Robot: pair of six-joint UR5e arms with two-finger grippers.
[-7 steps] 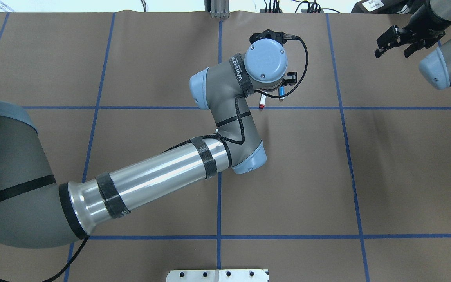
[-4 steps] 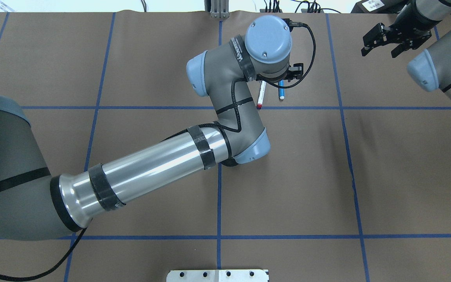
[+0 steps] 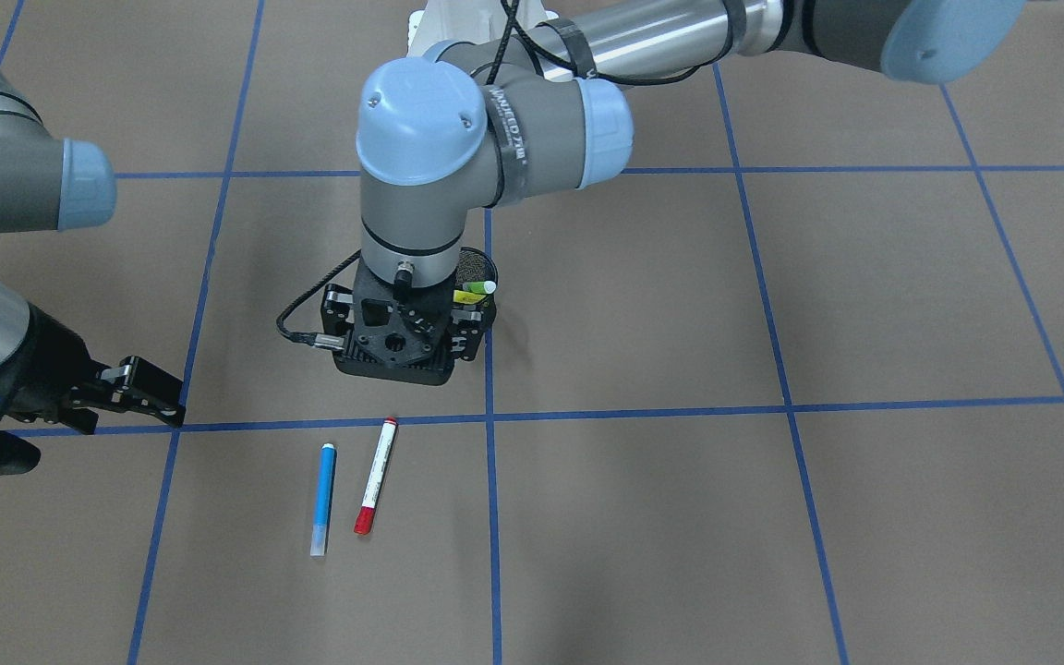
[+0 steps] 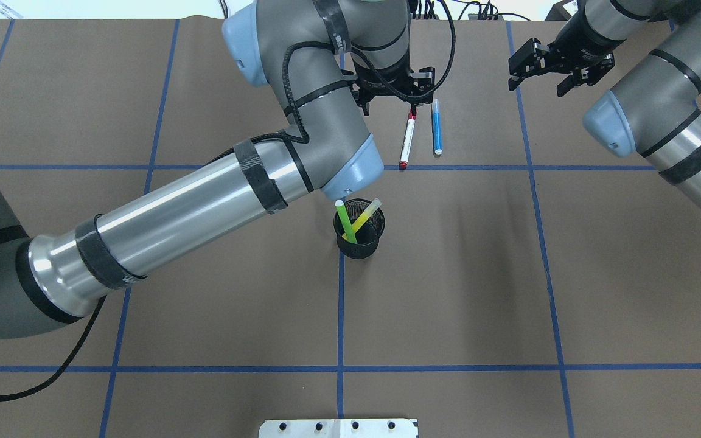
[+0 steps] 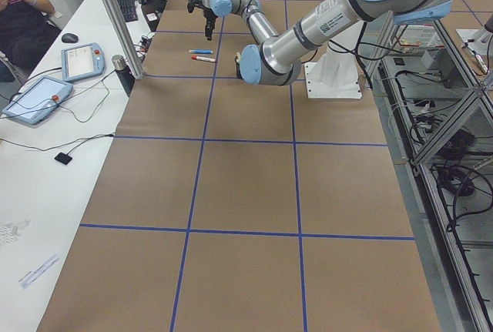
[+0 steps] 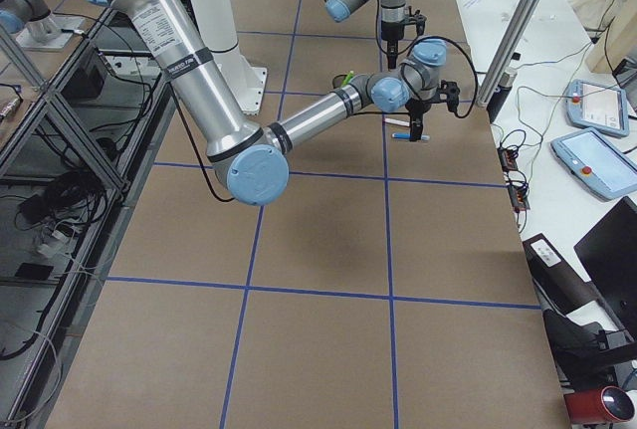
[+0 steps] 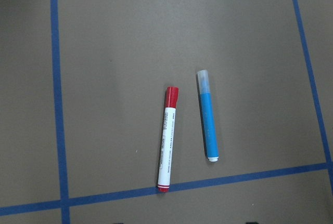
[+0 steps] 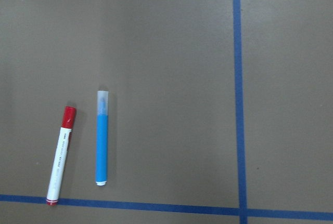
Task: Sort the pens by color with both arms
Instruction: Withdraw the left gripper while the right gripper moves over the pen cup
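A blue pen (image 4: pixel 436 126) and a white pen with a red cap (image 4: pixel 408 139) lie side by side on the brown table, just beyond a blue tape line. Both also show in the front view, the blue pen (image 3: pixel 323 499) beside the red-capped pen (image 3: pixel 376 476). A light green pen (image 4: pixel 344 220) and a yellow pen (image 4: pixel 367 214) stand in a black mesh cup (image 4: pixel 359 243). My left gripper (image 4: pixel 395 90) hangs open and empty above the far ends of the two lying pens. To their right my right gripper (image 4: pixel 539 72) hovers open and empty.
Blue tape lines divide the brown table into squares. The white base pedestal (image 4: pixel 338 427) sits at the near edge. In the left side view, a white bench (image 5: pixel 46 139) with tablets and cables runs along the table's far side, where a person (image 5: pixel 23 12) sits.
My left wrist has swung toward the far edge, uncovering the cup with the green and yellow pens. My right gripper has moved left toward the two lying pens.
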